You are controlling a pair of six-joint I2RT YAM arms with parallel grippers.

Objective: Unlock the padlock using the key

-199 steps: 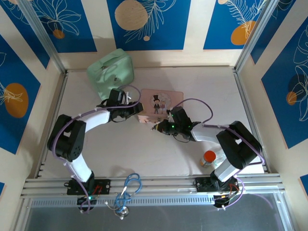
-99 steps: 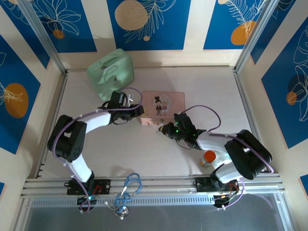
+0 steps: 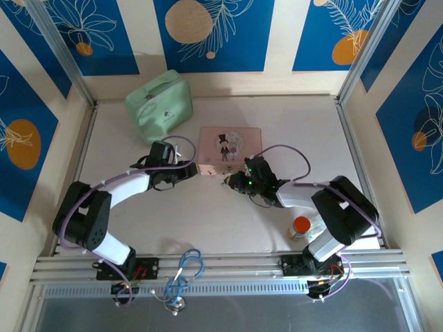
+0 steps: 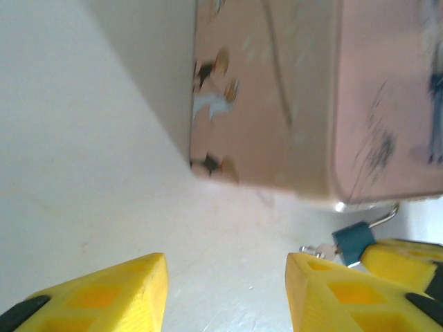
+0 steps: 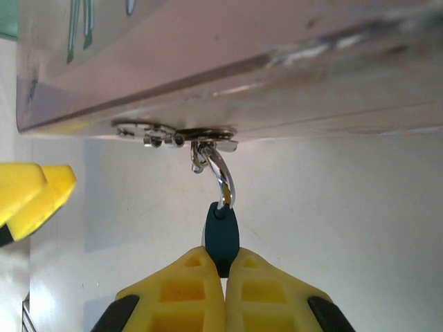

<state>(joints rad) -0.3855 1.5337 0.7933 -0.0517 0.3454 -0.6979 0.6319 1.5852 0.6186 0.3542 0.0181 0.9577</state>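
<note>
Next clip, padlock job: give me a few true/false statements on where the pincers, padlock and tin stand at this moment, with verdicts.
1. The right pincer is shut on the padlock. True.
2. The left pincer grips the pink tin. False: it is open, with nothing between its fingers.
3. The padlock hangs by its shackle from the tin's latch. True.
4. The green case lies on top of the pink tin. False: it lies apart from the tin, toward the far left corner.
5. The orange-capped bottle stands by the left arm's base. False: it stands by the right arm's base.
</note>
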